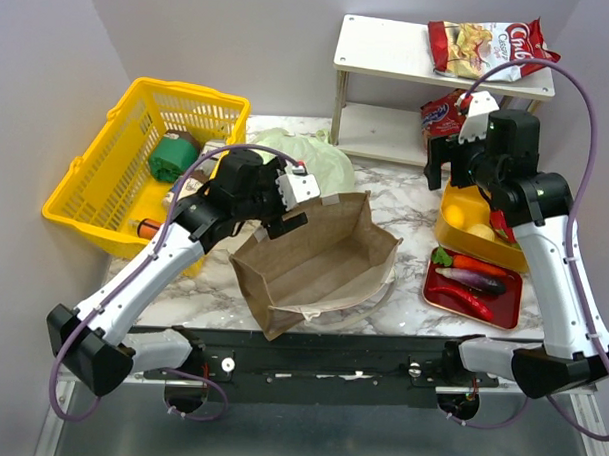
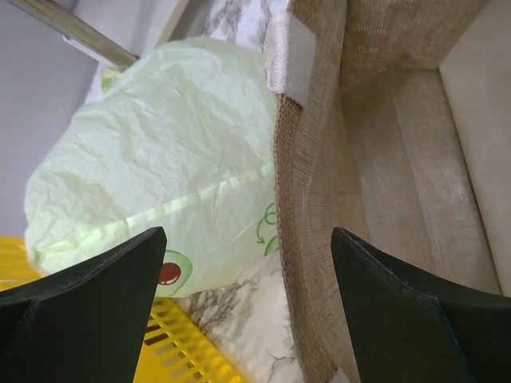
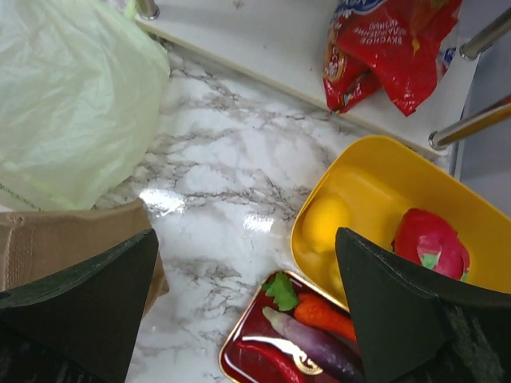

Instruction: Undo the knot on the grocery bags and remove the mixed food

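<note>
Hiding part of the green bag (image 1: pixel 322 159), the paper bag (image 1: pixel 314 253) gapes; left gripper (image 2: pixel 247 239) and right gripper (image 3: pixel 246 235) stand wide, empty.

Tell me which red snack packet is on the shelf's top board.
The larger packet picturing yellow crisps, lying flat on the white shelf's top board; the smaller red packet sits on the lower board.

Left end effector (image 2: pixel 247 267) spread wide, right end effector (image 3: pixel 246 275) too (both empty).

Green bag (image 2: pixel 160 159): thin crinkled plastic. Brown bag (image 2: pixel 313 223): matt, coarse, perhaps paper. Tabletop (image 3: pixel 239 167): glossy marble-look.
</note>
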`<state>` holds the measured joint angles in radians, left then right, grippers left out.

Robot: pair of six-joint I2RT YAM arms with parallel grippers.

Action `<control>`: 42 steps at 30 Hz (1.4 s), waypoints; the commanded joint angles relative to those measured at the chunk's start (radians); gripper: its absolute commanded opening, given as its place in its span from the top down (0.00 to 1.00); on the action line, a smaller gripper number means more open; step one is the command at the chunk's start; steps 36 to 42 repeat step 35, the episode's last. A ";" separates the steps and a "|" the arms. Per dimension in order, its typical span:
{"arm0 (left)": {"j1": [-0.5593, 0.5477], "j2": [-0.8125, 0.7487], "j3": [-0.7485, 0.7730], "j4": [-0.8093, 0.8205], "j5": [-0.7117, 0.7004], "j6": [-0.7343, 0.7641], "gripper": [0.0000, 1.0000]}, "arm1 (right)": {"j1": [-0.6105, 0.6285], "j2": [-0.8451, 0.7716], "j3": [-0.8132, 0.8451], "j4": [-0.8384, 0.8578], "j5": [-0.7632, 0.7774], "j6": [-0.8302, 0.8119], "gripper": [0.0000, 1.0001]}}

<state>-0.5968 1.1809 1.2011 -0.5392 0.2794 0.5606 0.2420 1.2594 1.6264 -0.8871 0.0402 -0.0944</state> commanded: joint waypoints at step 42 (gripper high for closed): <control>0.002 0.145 0.356 -0.013 0.095 -0.073 0.01 | 0.000 0.012 0.010 0.033 0.024 0.004 0.00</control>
